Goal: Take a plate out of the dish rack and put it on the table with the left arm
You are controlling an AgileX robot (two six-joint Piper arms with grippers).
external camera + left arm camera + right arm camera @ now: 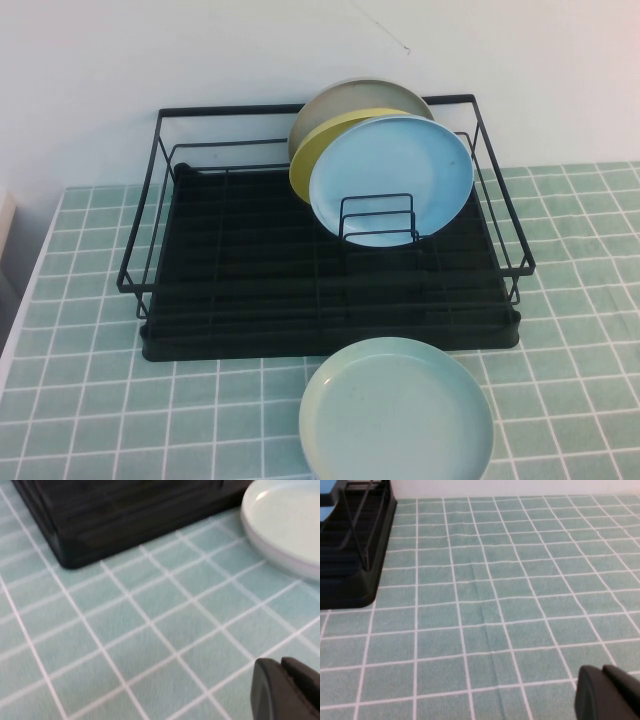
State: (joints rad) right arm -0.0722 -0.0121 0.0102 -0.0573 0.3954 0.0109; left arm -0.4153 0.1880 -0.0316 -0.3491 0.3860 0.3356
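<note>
Left claw (287, 690) state unclear, right claw (610, 695) likewise, plate (397, 410) flat on table (90, 400).

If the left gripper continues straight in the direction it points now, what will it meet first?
Probably the bare table tiles, though depth is unclear. The left gripper points between the dish rack and the mint-green plate. The right gripper is parked over tiles.

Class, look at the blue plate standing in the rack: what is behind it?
Behind the blue plate stand a yellow plate and a grey plate, each mostly covered. The rack holds them. Left tool and right tool hover above the table.
</note>
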